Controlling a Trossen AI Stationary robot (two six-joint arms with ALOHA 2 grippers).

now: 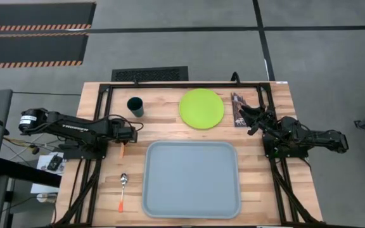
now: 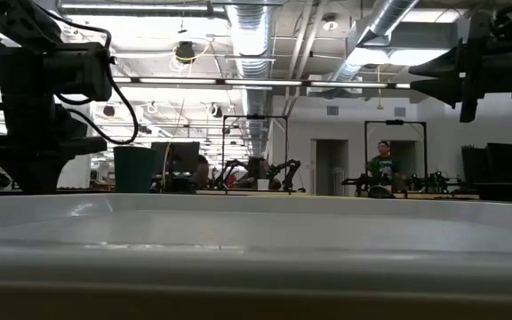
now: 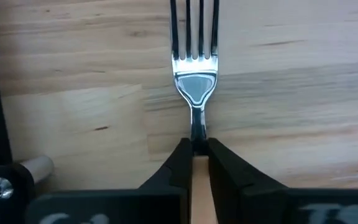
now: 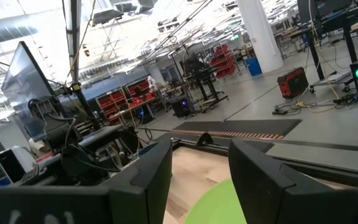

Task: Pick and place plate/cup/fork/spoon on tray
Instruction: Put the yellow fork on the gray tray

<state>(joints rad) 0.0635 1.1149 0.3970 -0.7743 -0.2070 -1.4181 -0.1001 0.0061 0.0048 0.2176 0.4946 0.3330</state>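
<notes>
My left gripper (image 1: 130, 135) is shut on the fork (image 3: 196, 68), left of the pale grey-blue tray (image 1: 191, 179). The fork's silver tines point away from the fingers, and its orange handle end (image 1: 123, 152) sticks out toward the near edge. The spoon (image 1: 123, 190) lies flat on the table nearer the front edge. The dark teal cup (image 1: 135, 106) stands at the far left, and the lime-green plate (image 1: 201, 108) lies flat at the far middle. My right gripper (image 1: 249, 117) is open and empty, right of the plate. My left gripper pinches the fork between its two fingers (image 3: 178, 163) where the metal neck meets the orange handle (image 3: 198, 144). The fingers come from above and lie across the fork. The fork sits level; I cannot tell whether it is clear of the table.
Dark frame bars (image 1: 100, 120) run along the table's left, right and far sides. A small dark patterned card (image 1: 237, 109) lies right of the plate, under my right gripper. The tray's rim (image 2: 256, 267) fills the low view's foreground.
</notes>
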